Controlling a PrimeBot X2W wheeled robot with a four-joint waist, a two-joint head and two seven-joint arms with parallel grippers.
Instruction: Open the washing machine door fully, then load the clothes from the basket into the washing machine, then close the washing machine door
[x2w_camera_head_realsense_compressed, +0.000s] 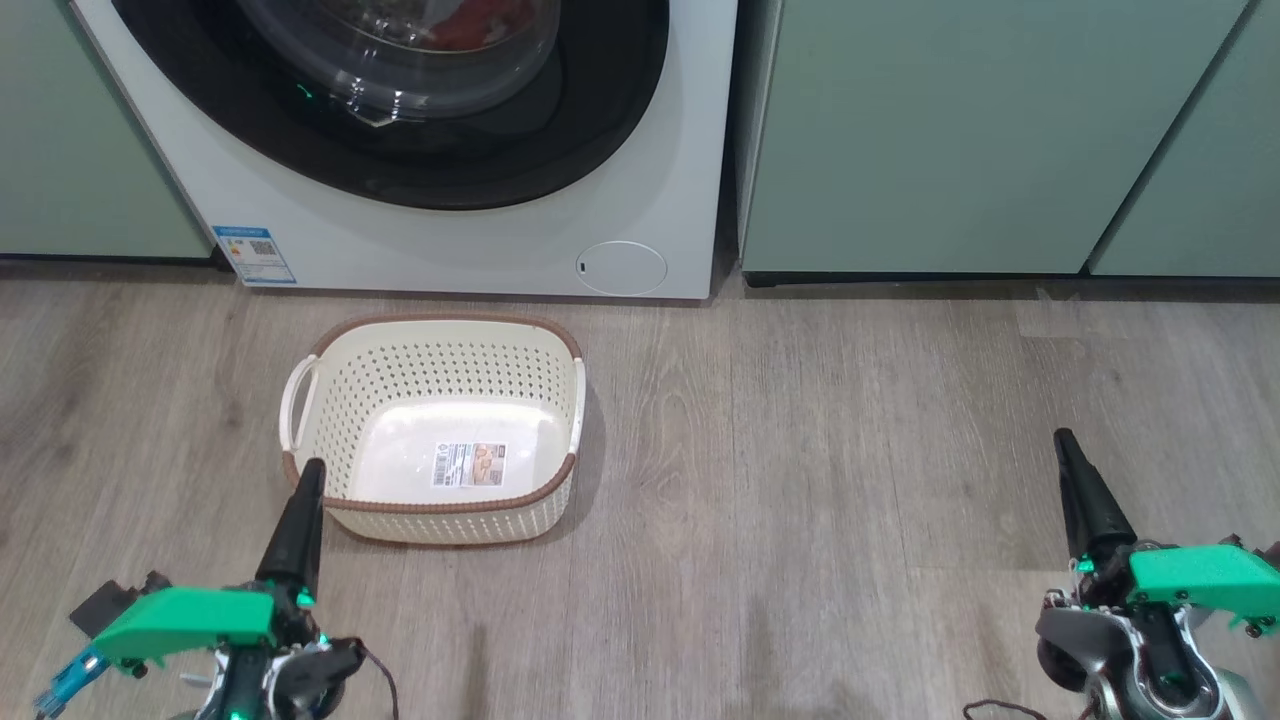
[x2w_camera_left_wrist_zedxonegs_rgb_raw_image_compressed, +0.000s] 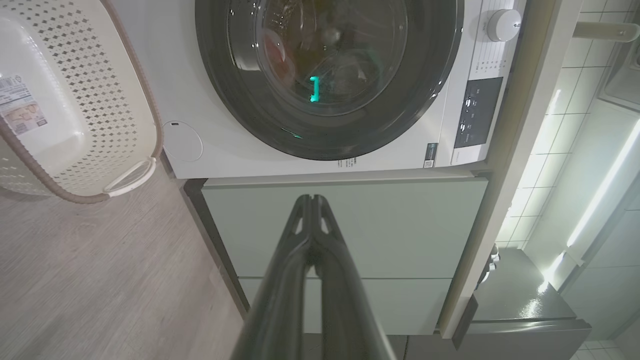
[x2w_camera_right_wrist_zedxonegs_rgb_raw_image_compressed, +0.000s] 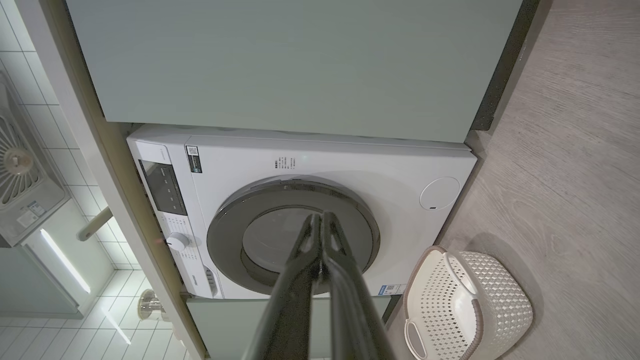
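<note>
Left gripper (x2w_camera_head_realsense_compressed: 313, 470) at seven o'clock, right gripper (x2w_camera_head_realsense_compressed: 1064, 440) at four, both pressed together. Cream perforated plastic basket (x2w_camera_head_realsense_compressed: 440, 375) lies just beyond the left. At twelve stands the big white washing machine (x2w_camera_head_realsense_compressed: 450, 250), its black-rimmed round door (x2w_camera_head_realsense_compressed: 600, 140) shut over red clothes (x2w_camera_head_realsense_compressed: 480, 25). Wrist views add its white knob (x2w_camera_left_wrist_zedxonegs_rgb_raw_image_compressed: 503, 24).

My head view is bright and even, and all is sharp. The basket (x2w_camera_head_realsense_compressed: 450, 507) gives a soft shadow to its right on the floor (x2w_camera_head_realsense_compressed: 800, 450). The washing machine door (x2w_camera_head_realsense_compressed: 560, 140) carries white glare and one small green reflection. My wrist views bend straight lines at the edges. A light strip (x2w_camera_left_wrist_zedxonegs_rgb_raw_image_compressed: 602, 187) there is burnt out white.
</note>
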